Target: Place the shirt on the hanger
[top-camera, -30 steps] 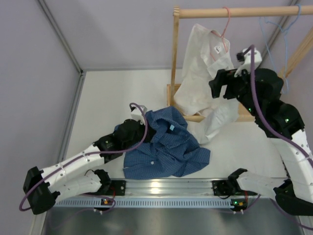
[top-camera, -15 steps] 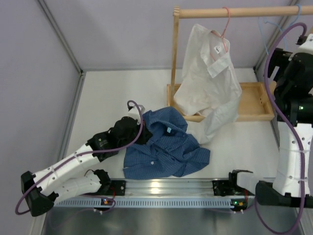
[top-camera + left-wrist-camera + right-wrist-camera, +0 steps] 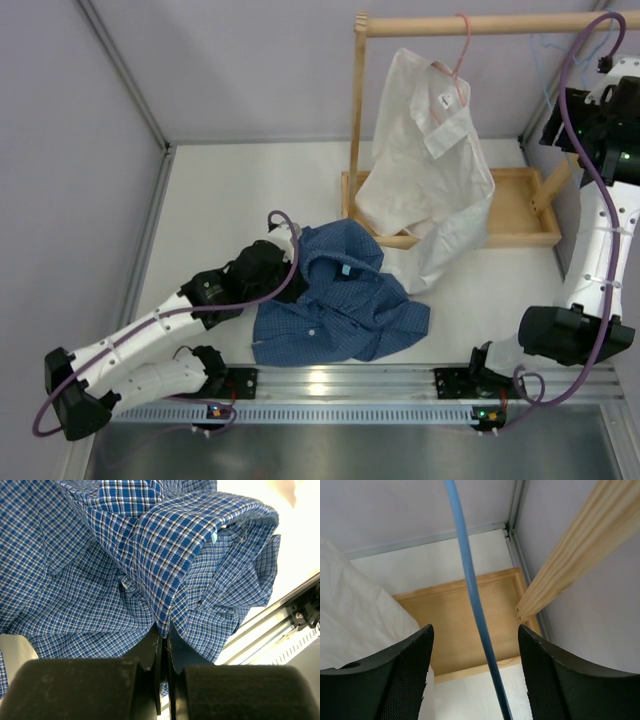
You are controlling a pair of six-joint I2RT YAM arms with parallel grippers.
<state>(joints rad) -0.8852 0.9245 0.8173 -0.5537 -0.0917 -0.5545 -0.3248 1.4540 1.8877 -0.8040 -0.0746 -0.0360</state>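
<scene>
The left gripper is pinching the shirt. The right gripper is standing open around the hanger. It should close gently.

Two shirts — two hangers

The top camera looks down from above and behind the arm bases over the white table. The left wrist camera looks along its black fingers, close against the blue finely checked button-up shirt; the top view shows that shirt mid-table. The right wrist camera faces down past a thin light blue wire, probably the hanger, onto a shallow wooden tray; the top view shares that tray.
</scene>
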